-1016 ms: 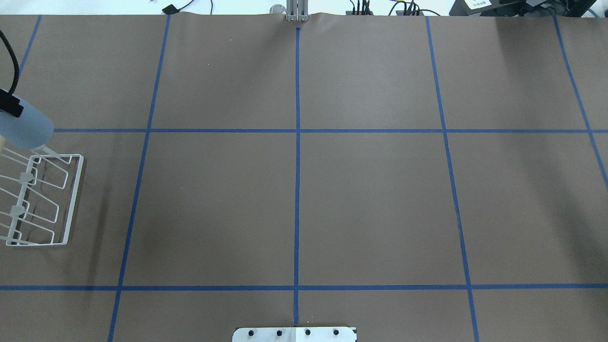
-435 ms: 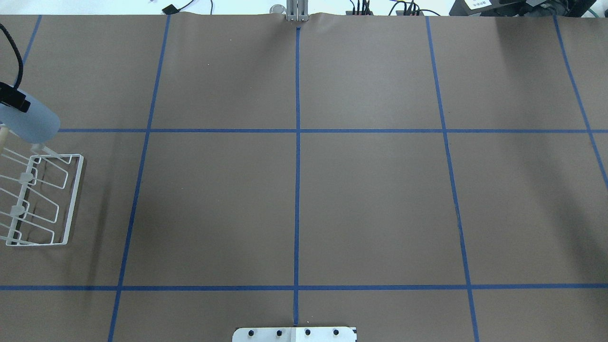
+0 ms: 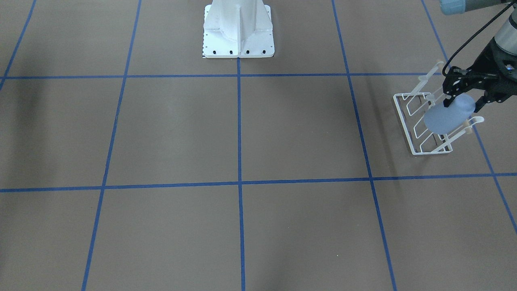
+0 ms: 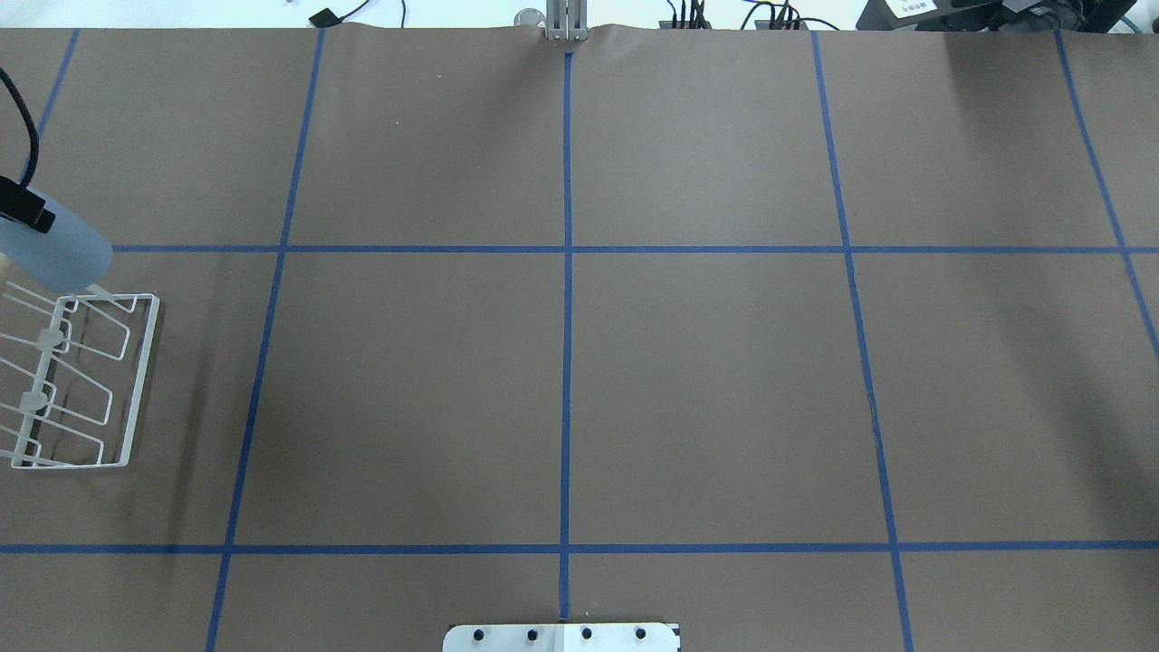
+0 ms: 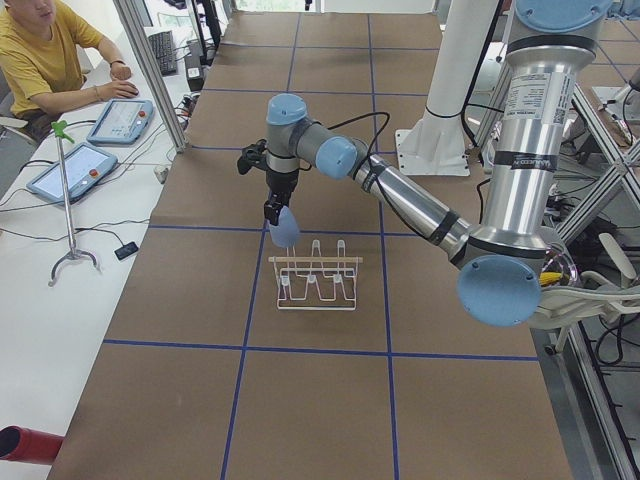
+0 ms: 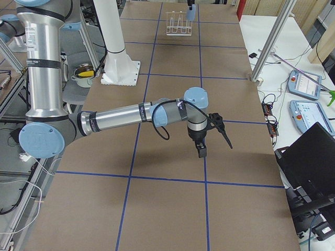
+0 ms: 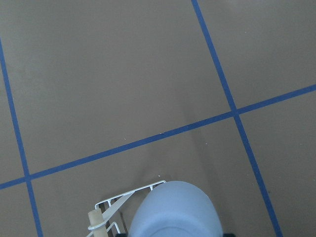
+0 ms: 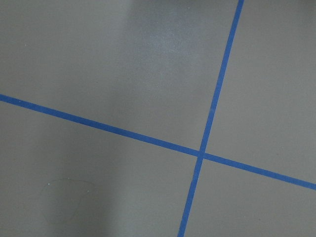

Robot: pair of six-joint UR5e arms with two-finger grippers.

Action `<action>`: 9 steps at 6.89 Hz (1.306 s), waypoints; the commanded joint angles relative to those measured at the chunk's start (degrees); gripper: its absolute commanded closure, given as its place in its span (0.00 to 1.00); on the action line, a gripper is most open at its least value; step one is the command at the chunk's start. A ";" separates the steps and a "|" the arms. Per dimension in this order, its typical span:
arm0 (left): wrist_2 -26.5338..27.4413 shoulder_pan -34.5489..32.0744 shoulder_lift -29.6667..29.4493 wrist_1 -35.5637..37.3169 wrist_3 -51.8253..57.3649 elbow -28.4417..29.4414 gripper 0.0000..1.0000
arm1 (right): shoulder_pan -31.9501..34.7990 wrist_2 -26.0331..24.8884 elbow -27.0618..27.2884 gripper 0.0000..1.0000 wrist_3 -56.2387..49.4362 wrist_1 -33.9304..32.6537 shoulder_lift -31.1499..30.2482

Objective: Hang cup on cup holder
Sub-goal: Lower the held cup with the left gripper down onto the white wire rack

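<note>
The light blue cup (image 3: 446,118) is held tilted in my left gripper (image 3: 463,104), which is shut on its narrow base end. The cup hangs over the end prong of the white wire cup holder (image 3: 412,137), which stands on the table at my far left. In the overhead view the cup (image 4: 59,252) sits just above the holder's far corner (image 4: 136,380). The left wrist view shows the cup (image 7: 173,210) beside a wire prong and the wooden rod (image 7: 94,217). My right gripper (image 6: 201,150) shows mainly in the exterior right view; I cannot tell if it is open.
The table is brown paper with a blue tape grid (image 4: 567,249). The robot's white base plate (image 3: 238,40) is at the middle of the near edge. A person (image 5: 40,60) sits at a side desk beyond the table's far edge.
The cup moved a little to the right and up, then came back down slightly toward the holder. The holder has not moved.
</note>
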 commanded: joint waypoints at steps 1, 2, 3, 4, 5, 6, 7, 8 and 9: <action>-0.13 0.01 0.56 -0.30 0.40 0.50 1.00 | 0.00 0.00 -0.07 0.00 -0.13 0.00 -0.01; -0.13 0.01 1.61 -0.99 0.40 0.58 1.00 | 0.00 0.00 0.10 0.00 0.04 0.00 -0.01; -0.22 0.10 3.19 -3.00 0.14 0.76 1.00 | 0.00 0.00 0.02 0.00 0.04 0.00 -0.09; -0.22 0.10 4.07 -5.11 -0.56 0.93 1.00 | 0.00 0.00 0.01 0.00 0.04 0.09 -0.09; -0.22 0.27 3.99 -5.30 -1.35 1.37 1.00 | 0.00 0.00 0.01 0.00 0.13 0.00 -0.09; -0.22 0.27 3.73 -5.31 -2.41 1.72 1.00 | 0.00 0.00 0.01 0.00 0.13 0.00 -0.09; -0.22 0.36 3.73 -5.91 -2.59 2.16 1.00 | 0.00 0.00 0.10 0.00 0.13 0.00 -0.09; -0.22 0.36 3.47 -7.66 -2.68 3.73 1.00 | 0.00 0.00 0.10 0.00 0.21 0.00 -0.09; -0.13 0.45 3.29 -10.81 -7.73 4.97 1.00 | 0.00 0.00 0.10 0.00 0.22 0.00 -0.09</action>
